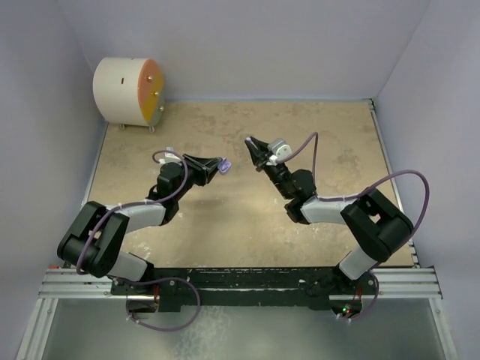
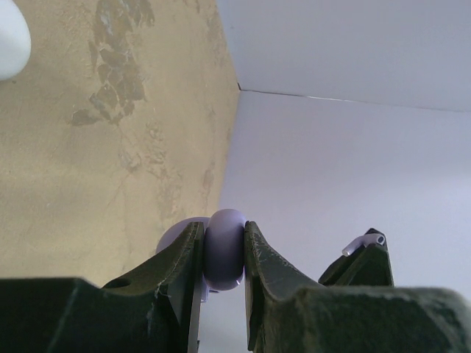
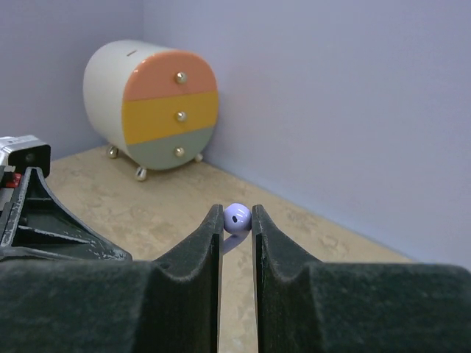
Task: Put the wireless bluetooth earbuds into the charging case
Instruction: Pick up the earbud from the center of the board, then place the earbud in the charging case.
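My left gripper [image 2: 223, 229] is shut on a lilac pebble-shaped charging case [image 2: 224, 254], held edge-on above the table; a lilac flap of it shows behind the left finger. In the top view this gripper [image 1: 219, 166] points right with the case [image 1: 226, 166] at its tip. My right gripper [image 3: 237, 211] is shut on a lilac earbud [image 3: 237, 219], its round head sticking out between the fingertips. In the top view the right gripper [image 1: 251, 142] points left, a short gap from the case. The left wrist view shows the earbud's pale stem [image 2: 363, 243] poking from the right gripper [image 2: 368, 254].
A round white chest of drawers [image 1: 129, 91] with orange, yellow and green fronts stands in the back left corner, also in the right wrist view as the chest [image 3: 151, 103]. Lilac walls close in the beige table [image 1: 322, 142]. A white rounded object [image 2: 9, 37] sits at the left wrist view's corner.
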Tool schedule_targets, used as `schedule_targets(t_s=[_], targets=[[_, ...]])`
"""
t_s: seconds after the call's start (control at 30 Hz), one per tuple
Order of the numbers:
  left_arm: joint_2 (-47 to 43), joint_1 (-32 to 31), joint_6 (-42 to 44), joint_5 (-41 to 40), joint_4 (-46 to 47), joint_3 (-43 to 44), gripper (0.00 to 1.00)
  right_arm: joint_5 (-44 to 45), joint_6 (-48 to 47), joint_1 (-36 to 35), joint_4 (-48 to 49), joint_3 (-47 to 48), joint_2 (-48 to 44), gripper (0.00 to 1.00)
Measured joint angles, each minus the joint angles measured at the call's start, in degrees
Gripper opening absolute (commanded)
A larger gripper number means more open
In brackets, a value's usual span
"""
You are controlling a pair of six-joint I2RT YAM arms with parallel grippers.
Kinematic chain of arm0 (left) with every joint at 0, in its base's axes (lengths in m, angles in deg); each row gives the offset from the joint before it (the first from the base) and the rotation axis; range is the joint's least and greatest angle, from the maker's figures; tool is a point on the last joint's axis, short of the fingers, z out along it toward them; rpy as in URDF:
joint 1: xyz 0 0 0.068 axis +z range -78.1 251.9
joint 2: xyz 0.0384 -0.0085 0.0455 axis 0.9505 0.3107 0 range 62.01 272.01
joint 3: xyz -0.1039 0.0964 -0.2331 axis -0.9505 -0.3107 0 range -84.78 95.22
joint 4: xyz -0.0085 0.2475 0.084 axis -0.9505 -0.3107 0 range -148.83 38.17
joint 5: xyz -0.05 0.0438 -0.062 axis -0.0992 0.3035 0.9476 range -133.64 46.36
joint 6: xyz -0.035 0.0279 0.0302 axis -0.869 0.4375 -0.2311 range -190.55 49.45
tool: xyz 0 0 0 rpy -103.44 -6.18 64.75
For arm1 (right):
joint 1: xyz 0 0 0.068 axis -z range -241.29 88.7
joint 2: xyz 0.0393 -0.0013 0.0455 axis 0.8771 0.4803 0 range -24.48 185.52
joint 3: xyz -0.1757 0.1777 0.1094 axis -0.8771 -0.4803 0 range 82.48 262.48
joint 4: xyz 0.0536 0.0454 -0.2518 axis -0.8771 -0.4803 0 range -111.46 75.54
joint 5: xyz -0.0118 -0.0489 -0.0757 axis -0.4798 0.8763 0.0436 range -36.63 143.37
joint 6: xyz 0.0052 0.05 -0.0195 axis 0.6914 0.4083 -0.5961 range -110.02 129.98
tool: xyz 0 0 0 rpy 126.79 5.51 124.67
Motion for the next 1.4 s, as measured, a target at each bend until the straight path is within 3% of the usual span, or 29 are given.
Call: schedule_targets(t_s=[0.2,0.6,1.03,1.4], targets=[[0.6,0.0,-2.0,1.0,1.0,0.2,0.0,-5.2,-5.7,0.0,6.4,-3.1,2.3,0.0],[2.6,0.0,-4.9,2.8,2.9,1.8,0.0,-12.3,-10.6,-0.1,6.6,-6.7,5.9,0.0],[4.2,0.0,-7.6,4.7,6.1,1.7,0.0,-14.1,-12.0,-0.1,7.0,-7.0,13.0,0.0],[5.3,0.0,-7.7,4.9,7.2,0.5,0.0,-14.1,-13.7,-0.4,7.0,-7.0,13.0,0.0]])
